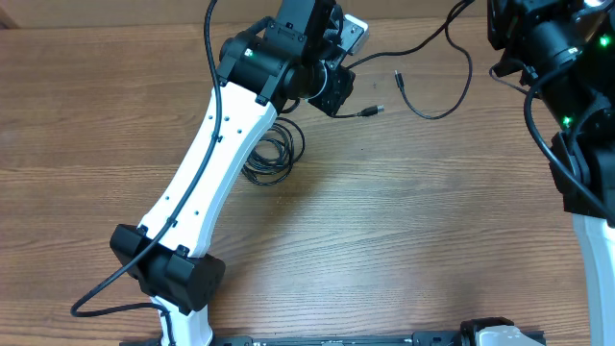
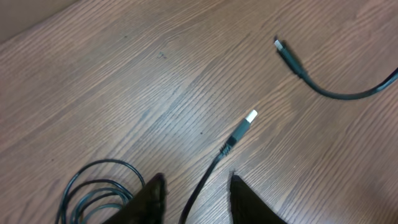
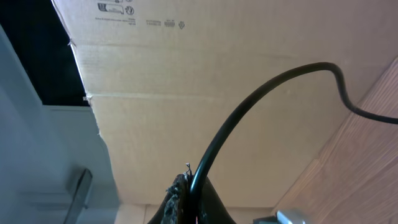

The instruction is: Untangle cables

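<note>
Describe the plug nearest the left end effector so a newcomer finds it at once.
Start at the white left arm reaching across the wooden table; its end effector points at two loose plugs. The wanted plug lies nearer, just ahead of the fingers. Unlike the farther plug, whose cable curves away, its cable runs back between those fingers.

— Anything to read from where you are?

— Only on the cardboard box (image 3: 205, 93) behind and above my right jaws. Near its top edge, up and to the left of them, there is a small black printed symbol (image 3: 115, 7). Just right of that are a few lines of tiny black print (image 3: 165, 23).

— What do they say?

— Too small; I cannot make out one letter. Around my left jaws I find nothing readable either.
</note>
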Available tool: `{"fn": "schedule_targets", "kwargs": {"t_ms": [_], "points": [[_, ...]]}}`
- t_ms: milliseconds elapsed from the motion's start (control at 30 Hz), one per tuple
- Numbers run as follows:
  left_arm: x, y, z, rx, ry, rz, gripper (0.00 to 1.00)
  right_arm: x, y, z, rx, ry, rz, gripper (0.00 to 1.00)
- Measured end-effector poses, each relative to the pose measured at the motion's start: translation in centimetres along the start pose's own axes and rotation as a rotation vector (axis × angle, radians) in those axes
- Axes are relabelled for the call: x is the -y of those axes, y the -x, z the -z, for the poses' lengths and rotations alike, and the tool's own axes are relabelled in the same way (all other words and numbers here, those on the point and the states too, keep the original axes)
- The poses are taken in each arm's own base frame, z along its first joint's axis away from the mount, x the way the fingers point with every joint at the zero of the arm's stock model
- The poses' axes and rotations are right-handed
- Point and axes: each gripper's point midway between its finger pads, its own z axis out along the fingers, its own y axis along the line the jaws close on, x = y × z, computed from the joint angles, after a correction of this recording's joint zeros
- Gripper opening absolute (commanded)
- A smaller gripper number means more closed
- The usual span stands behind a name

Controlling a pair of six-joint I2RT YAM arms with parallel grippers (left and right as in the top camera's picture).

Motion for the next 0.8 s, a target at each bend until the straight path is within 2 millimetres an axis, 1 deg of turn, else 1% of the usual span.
{"fn": "schedule_targets", "kwargs": {"t_ms": [67,200,333,367,433,467,667,800], "points": [[0.1,0.0,0.0,0.002,-0.007,-0.005,0.18,0.0,-0.1,0.0,-0.006,0.001,-0.008,0.04],[0.2,0.0,0.0,-0.001,-0.014,-0.004,0.19,0.0,-0.1,0.0,-0.008,-0.001,-0.017,0.04],[0.3,-0.4,0.0,-0.017,-0.019,0.000,0.17,0.5,0.3,0.0,0.004,-0.018,-0.026,0.04],[0.4,-0.5,0.0,-0.018,-0.021,0.000,0.16,0.6,0.5,0.1,0.009,-0.022,-0.027,0.04],[0.4,-0.4,0.0,-0.017,-0.023,0.000,0.10,0.8,0.9,0.1,0.021,-0.032,-0.031,0.04],[0.4,-0.4,0.0,-0.017,-0.023,0.001,0.04,1.1,1.2,0.2,0.027,-0.040,-0.033,0.04],[0.4,-0.5,0.0,-0.018,-0.023,-0.004,0.04,2.1,1.9,0.4,0.045,-0.080,-0.031,0.04],[0.4,-0.6,0.0,-0.024,-0.023,0.002,0.04,3.5,2.4,0.6,0.071,-0.139,-0.012,0.04]]}}
